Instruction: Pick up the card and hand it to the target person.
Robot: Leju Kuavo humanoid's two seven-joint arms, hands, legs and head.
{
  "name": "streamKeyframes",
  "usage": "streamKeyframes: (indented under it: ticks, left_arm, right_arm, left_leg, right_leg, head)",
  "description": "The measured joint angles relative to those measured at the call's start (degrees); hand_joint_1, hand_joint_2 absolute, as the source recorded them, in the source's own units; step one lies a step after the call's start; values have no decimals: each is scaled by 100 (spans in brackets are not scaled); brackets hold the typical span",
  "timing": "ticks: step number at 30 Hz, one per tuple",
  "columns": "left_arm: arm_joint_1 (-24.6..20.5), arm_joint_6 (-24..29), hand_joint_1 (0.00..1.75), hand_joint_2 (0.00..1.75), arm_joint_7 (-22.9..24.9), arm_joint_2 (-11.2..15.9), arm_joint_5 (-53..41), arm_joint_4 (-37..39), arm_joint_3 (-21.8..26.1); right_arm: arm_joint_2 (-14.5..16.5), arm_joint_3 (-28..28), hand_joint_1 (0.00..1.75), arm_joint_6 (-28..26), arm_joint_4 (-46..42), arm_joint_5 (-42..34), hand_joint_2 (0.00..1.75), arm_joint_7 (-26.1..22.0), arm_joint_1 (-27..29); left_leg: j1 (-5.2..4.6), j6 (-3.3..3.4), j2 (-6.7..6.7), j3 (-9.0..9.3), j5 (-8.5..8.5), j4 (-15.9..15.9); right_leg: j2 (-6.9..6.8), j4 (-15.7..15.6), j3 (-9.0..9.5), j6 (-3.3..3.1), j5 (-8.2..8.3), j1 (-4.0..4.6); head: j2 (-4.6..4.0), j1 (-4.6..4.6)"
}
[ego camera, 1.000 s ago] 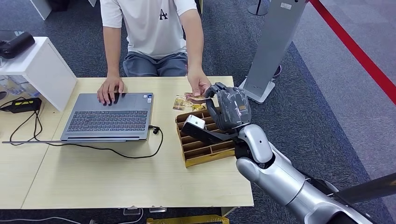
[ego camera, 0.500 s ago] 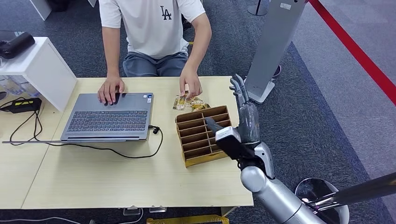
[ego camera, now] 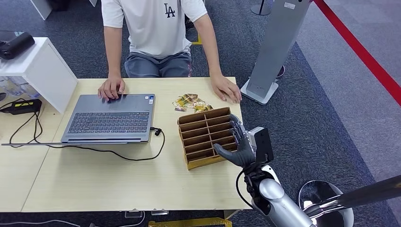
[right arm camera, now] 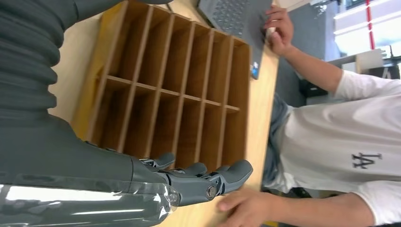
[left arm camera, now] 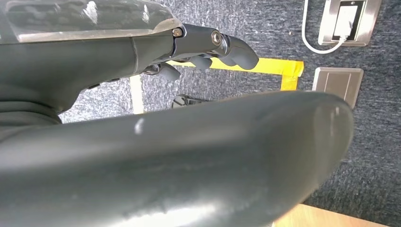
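A loose pile of small gold-patterned cards [ego camera: 190, 102] lies on the table just behind the wooden slotted organiser [ego camera: 206, 137]. My right hand [ego camera: 239, 144] hovers at the organiser's near right corner, fingers spread, holding nothing. In the right wrist view its fingers [right arm camera: 208, 182] reach past the empty organiser [right arm camera: 175, 90] toward the person's hand [right arm camera: 246, 205]. The seated person [ego camera: 156, 33] rests one hand [ego camera: 226, 89] flat on the table's far right and the other on the laptop. My left hand [left arm camera: 142, 42] hangs over the carpet, fingers loosely extended and empty.
An open grey laptop [ego camera: 111, 118] with a black cable [ego camera: 118, 150] fills the table's middle left. A white shelf [ego camera: 42, 66] stands at the far left. A grey pillar stand [ego camera: 274, 47] rises off the table's far right corner. Bare tabletop [ego camera: 118, 175] lies near me.
My right hand pulled back from the person's hand to the organiser's near right corner. The person laid the card on the pile and moved that hand to the table's right.
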Motion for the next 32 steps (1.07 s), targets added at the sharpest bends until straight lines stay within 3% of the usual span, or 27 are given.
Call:
streamKeyframes:
  ticks: [10, 32]
  left_arm:
    - [-4, 13, 0, 0, -13, 20, -18, -1, -16]
    - [-12, -81, 0, 0, -89, 85, -143, 10, -127]
  right_arm:
    - [-157, -352, 0, 28, -864, 885, 175, 633, 402]
    - [-76, -728, 0, 106, -1210, 1241, 175, 867, 660]
  left_leg:
    - [-1, -1, 8, -10, -5, 10]
    - [0, -2, 17, 1, -3, 1]
  right_leg:
    - [8, 11, -14, 0, -3, -1]
    - [16, 3, -6, -2, 1, 0]
  head:
    - [0, 0]
    - [0, 0]
